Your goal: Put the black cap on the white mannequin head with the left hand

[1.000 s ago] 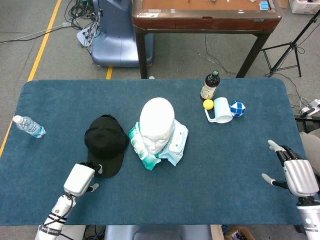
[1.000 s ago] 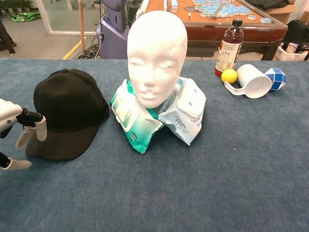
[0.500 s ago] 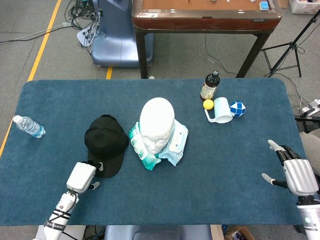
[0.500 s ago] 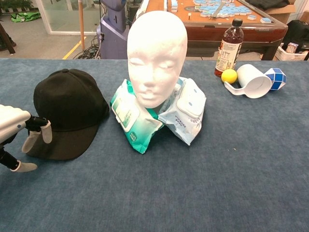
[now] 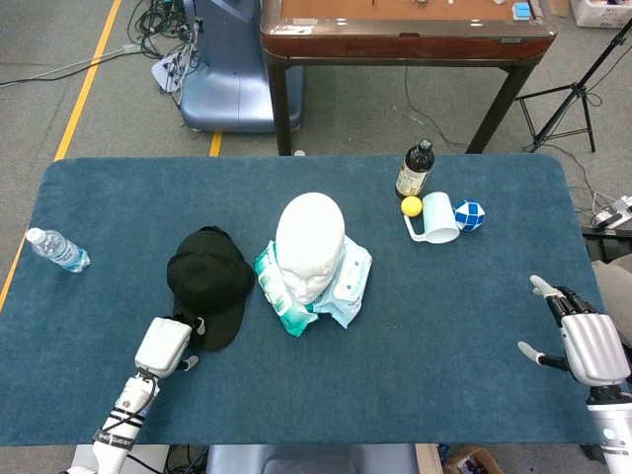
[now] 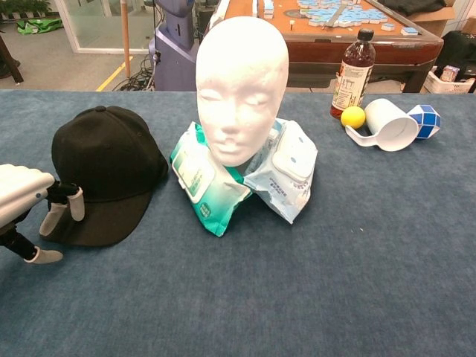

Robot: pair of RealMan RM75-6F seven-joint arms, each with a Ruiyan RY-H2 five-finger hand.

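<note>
Now | left hand (image 6: 33, 212) spread at black cap (image 6: 104, 171) brim, lower left | slide your fingers under, pinch, then lift toward white mannequin head (image 6: 242, 85).

Head view looks steeply down from above the robot, taking in the whole blue table (image 5: 444, 326) and floor beyond. Chest view sits low and close at the near edge, facing forward across the table. Both share the mannequin head (image 5: 310, 242) (image 6: 242, 82) and black cap (image 5: 209, 278) (image 6: 104, 167).
</note>
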